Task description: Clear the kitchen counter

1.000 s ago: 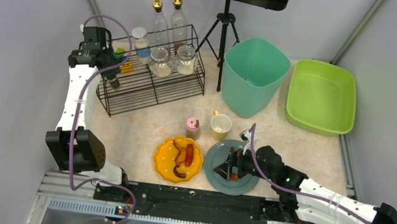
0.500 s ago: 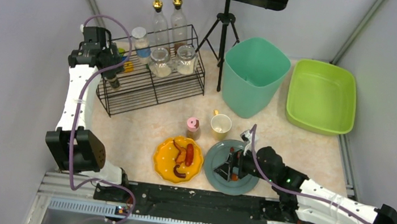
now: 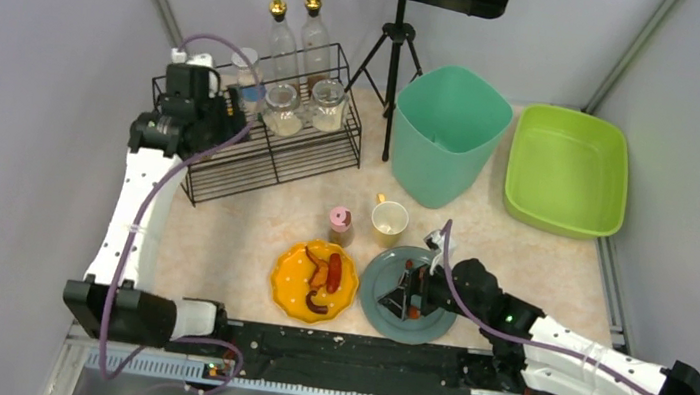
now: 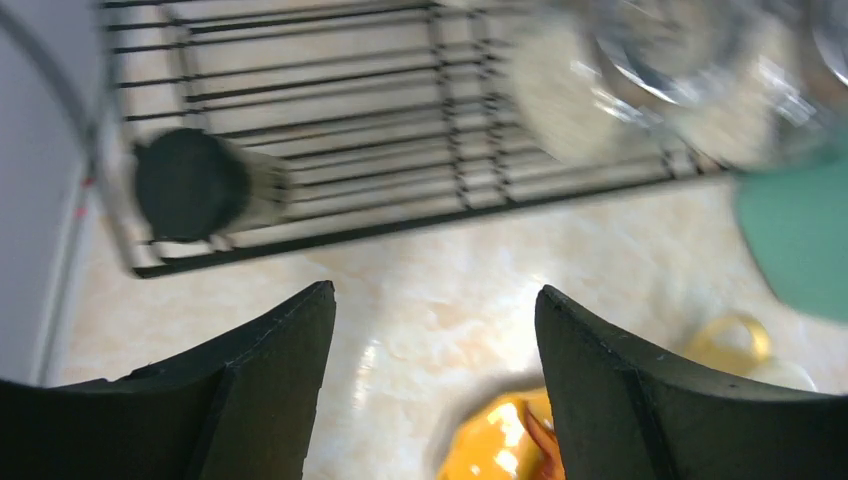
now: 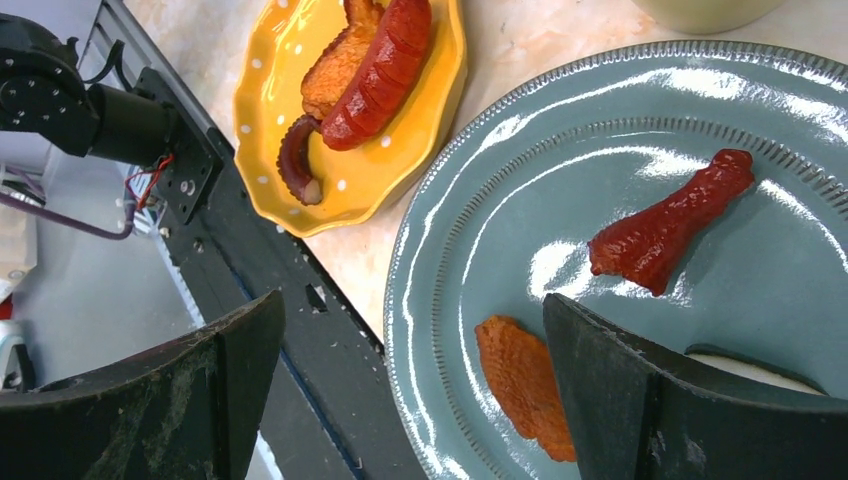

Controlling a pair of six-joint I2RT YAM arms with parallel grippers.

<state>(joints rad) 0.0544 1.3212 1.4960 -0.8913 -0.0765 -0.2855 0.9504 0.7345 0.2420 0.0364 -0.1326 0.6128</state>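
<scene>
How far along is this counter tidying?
Not done yet: jars stand in the wire rack. In hand: nothing; the left gripper hangs open at the rack, the right gripper open over the grey-blue plate. Left on the kitchen counter: that plate and the yellow plate, both with food, a mug, a pink-capped jar.

Jars (image 4: 620, 70) blurred, teal bin (image 4: 800, 235) cropped, kitchen counter (image 4: 600, 250) partly hidden

White arm links (image 3: 139, 202), black joints (image 3: 120, 312), purple cables (image 3: 212, 38); black wedge pincer fingers (image 4: 260, 400).
</scene>
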